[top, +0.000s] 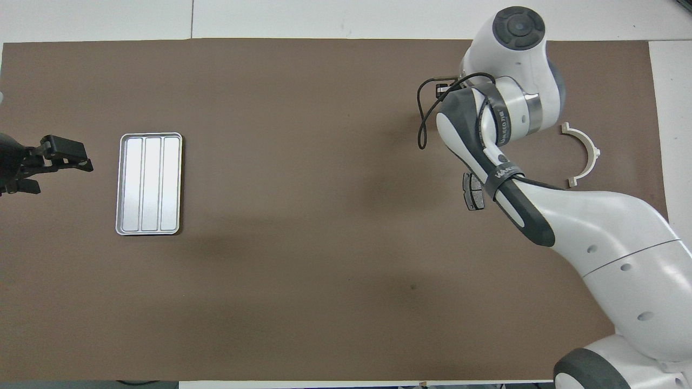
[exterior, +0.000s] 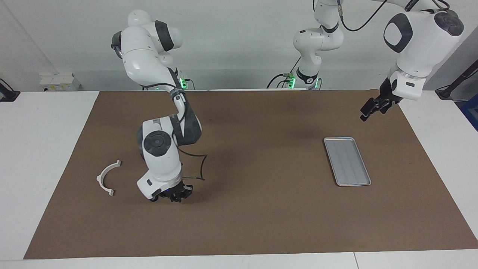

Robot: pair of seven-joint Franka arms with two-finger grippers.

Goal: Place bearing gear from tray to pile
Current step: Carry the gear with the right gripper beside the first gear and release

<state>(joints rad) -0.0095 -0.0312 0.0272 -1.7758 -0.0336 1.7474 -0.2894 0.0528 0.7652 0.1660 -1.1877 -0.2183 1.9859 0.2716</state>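
The right gripper [exterior: 175,197] is moving low over the mat next to the white half-ring bracket [exterior: 107,177], fingers pinched together, presumably on the bearing gear, but I can't actually see the gear, so can't confirm. The tray [exterior: 347,161], well away from the bracket, looks empty. The left gripper [exterior: 370,108] waits, jaws apart, in the air near the tray.
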